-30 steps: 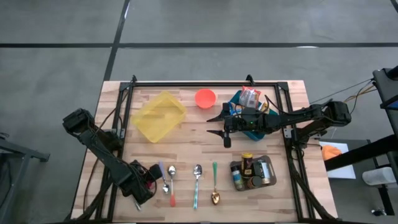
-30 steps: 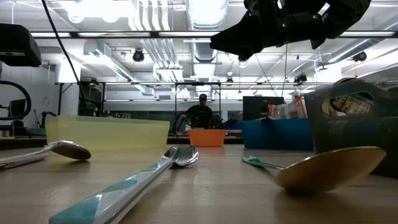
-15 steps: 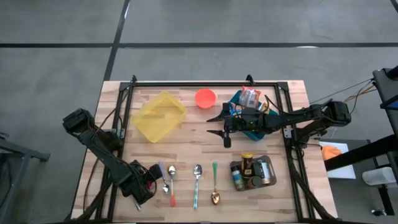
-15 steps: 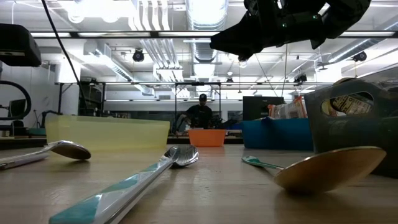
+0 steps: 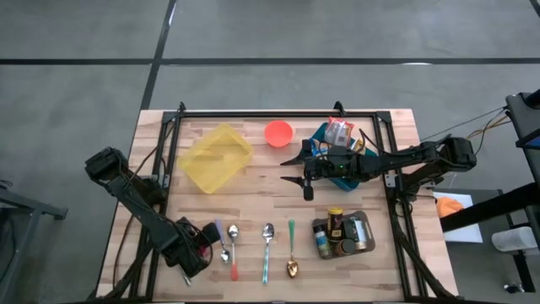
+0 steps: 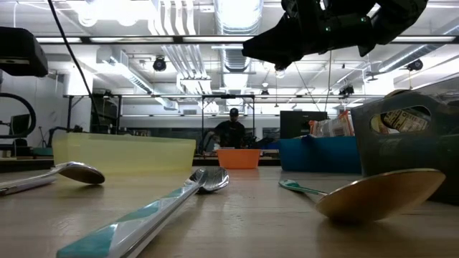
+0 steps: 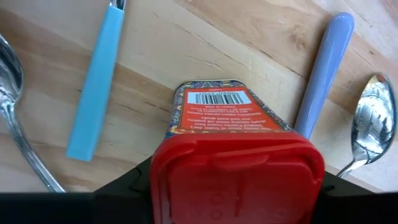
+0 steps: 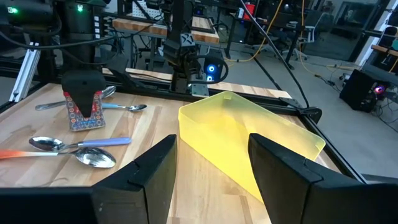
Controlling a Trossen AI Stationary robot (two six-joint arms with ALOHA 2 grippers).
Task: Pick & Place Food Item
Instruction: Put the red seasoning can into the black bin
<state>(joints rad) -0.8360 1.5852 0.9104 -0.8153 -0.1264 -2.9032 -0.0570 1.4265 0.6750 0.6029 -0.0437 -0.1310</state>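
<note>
One boxy red-lidded tin (image 7: pixel 217 115), left gripper (image 5: pixel 205 241) clamped

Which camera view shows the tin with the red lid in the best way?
The left wrist view: the red-lidded tin fills it, barcode label readable, held in the left gripper. The right wrist view shows it far off, standing under that gripper. In the high view it is barely visible; the low view misses it.

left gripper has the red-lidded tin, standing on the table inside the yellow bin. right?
Not the bin part. The left gripper does hold the red-lidded tin, but it stands on the bare table among the spoons, apart from the yellow bin. The right wrist view shows it.
</note>
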